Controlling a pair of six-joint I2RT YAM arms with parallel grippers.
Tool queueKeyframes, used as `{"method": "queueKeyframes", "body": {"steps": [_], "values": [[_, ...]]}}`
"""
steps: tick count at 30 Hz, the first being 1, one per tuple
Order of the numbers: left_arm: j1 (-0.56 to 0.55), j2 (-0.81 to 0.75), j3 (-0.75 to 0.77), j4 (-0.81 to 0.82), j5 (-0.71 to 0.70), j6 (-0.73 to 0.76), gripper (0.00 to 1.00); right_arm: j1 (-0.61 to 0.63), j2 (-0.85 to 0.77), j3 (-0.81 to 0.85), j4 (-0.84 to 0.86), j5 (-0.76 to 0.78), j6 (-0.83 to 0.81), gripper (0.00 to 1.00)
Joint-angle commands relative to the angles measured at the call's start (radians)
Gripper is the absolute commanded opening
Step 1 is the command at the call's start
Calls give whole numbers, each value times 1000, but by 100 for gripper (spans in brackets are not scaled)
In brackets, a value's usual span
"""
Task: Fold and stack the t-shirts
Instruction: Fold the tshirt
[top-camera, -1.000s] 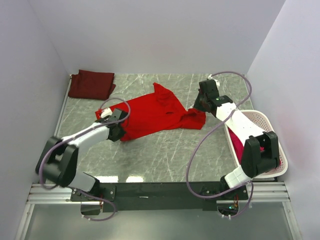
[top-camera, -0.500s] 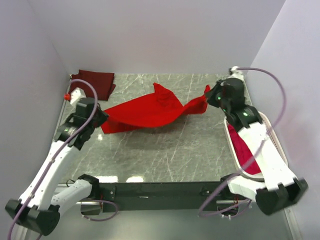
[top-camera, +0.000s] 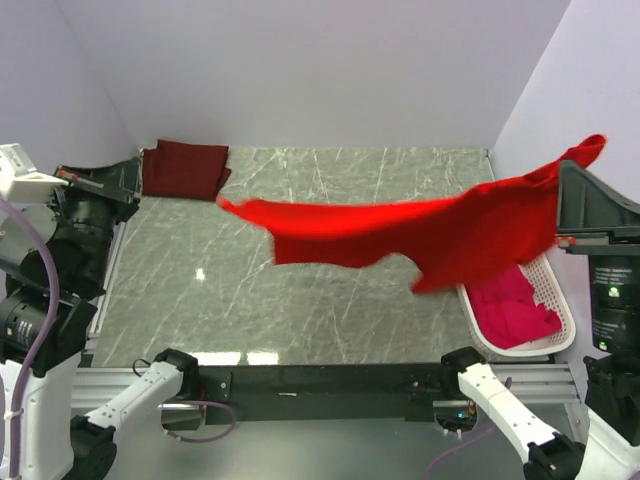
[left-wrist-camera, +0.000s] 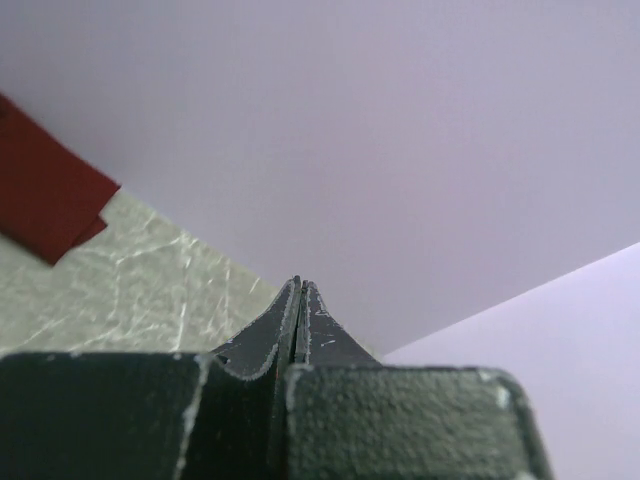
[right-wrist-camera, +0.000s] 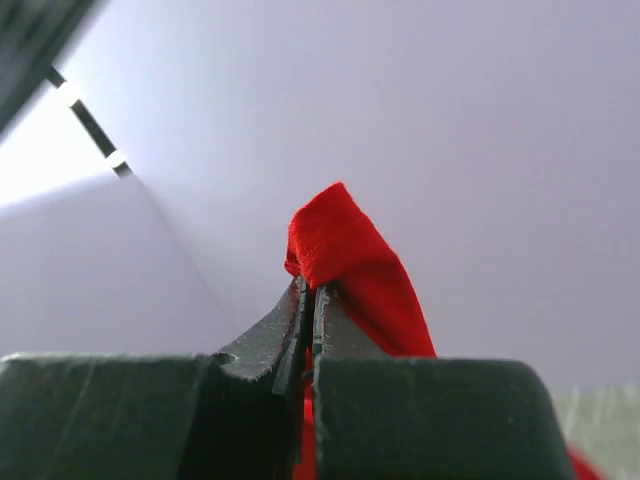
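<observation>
The right hand (right-wrist-camera: 308, 290) pinched the red t-shirt (top-camera: 400, 230), which stretched in the air over the desk (top-camera: 300, 290) from 3 toward 10 o'clock. The left hand (left-wrist-camera: 301, 285) was closed and empty. The maroon t-shirt (top-camera: 182, 168) lay at 11 o'clock.

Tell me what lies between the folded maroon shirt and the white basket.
Top view: only bare table, with the red shirt, pinched in the right claw, hanging in the air across it.
</observation>
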Motion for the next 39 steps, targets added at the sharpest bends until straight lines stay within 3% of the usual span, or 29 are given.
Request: {"method": "queueKeyframes", "body": {"steps": [1, 9, 13, 14, 16, 17, 19, 22, 26, 30, 35, 39], "values": [[4, 52, 31, 38, -11, 44, 1, -7, 83, 44, 20, -26, -41, 0], [8, 214, -91, 247, 124, 44, 1, -5, 298, -3, 111, -67, -64, 0], [30, 305, -198, 352, 348, 27, 1, -5, 368, -36, 108, -61, -54, 0], [30, 311, -287, 377, 462, 24, 2, -5, 371, -69, 115, -41, -58, 0], [12, 326, -402, 455, 553, 10, 10, -5, 365, -98, 119, -24, -65, 0], [4, 334, -521, 557, 666, 7, 19, -5, 361, -120, 120, -21, -67, 0], [-27, 380, -631, 625, 725, 10, 24, -5, 356, -131, 106, -21, -74, 0], [-71, 421, -703, 737, 726, 18, 29, -4, 352, -125, 89, -79, -67, 0], [-65, 435, -719, 781, 696, 1, 29, 33, 460, 42, 31, -241, -19, 0], [-38, 431, -676, 718, 632, 0, 28, 191, 528, 162, 14, -261, -24, 0], [50, 371, -696, 656, 591, -28, 30, 441, 608, 441, -87, -277, -73, 0], [94, 342, -713, 610, 561, -27, 30, 480, 570, 483, -105, -356, -50, 0]]}}
